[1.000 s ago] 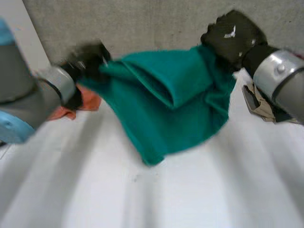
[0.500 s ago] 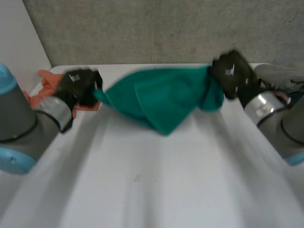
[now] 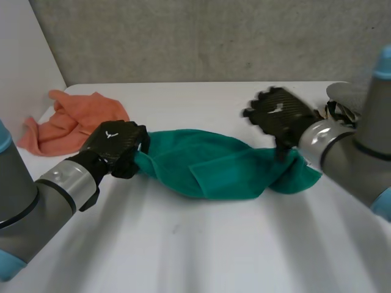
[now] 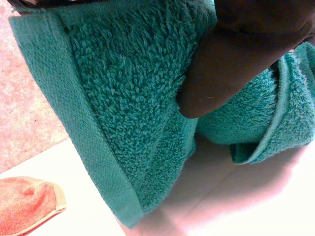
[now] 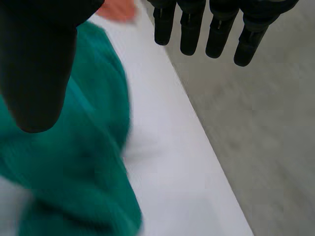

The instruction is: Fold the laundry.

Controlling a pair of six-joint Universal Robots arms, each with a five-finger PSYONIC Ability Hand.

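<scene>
A teal towel (image 3: 220,168) lies bunched across the middle of the white table (image 3: 195,250), stretched from 9 o'clock to 3 o'clock, with a loose fold on top. The left hand (image 3: 116,145) sits at the towel's 9 o'clock end, fingers curled round the cloth. The right hand (image 3: 281,115) hangs over the 3 o'clock end, fingers loosely spread and off the cloth, thumb pointing down at it. An orange cloth (image 3: 73,122) lies crumpled at the table's 10 o'clock corner. A grey wall (image 3: 201,36) runs along 12 o'clock.
</scene>
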